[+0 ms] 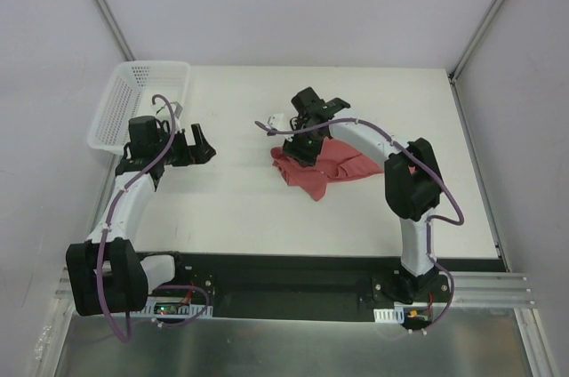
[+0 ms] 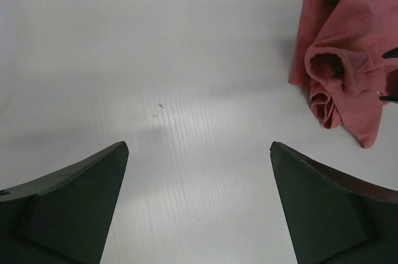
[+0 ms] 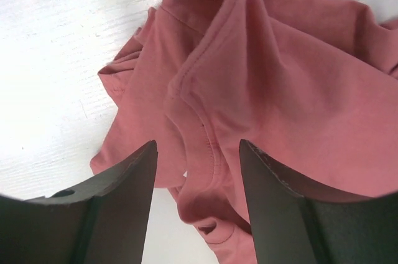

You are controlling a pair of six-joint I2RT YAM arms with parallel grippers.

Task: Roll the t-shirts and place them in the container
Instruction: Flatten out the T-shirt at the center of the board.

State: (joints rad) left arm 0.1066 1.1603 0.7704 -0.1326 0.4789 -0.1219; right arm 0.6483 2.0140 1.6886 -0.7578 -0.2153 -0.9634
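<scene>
The salmon-red t-shirt [image 1: 322,171] lies crumpled in a heap on the white table, right of centre. My right gripper [image 1: 299,148] hangs over the heap's left part, pointing down. In the right wrist view its jaws [image 3: 197,142] stand open, with a seamed fold of the t-shirt [image 3: 280,77] lying below and between them. My left gripper [image 1: 200,146] is open and empty, raised over bare table well left of the shirt. In the left wrist view the gripper [image 2: 199,144] faces bare table and the t-shirt [image 2: 354,40] shows at the upper right.
A white perforated basket [image 1: 124,106] stands at the table's far left corner, just behind my left arm. Grey walls close off the back and both sides. The table's right edge [image 1: 476,181] runs beyond the right arm.
</scene>
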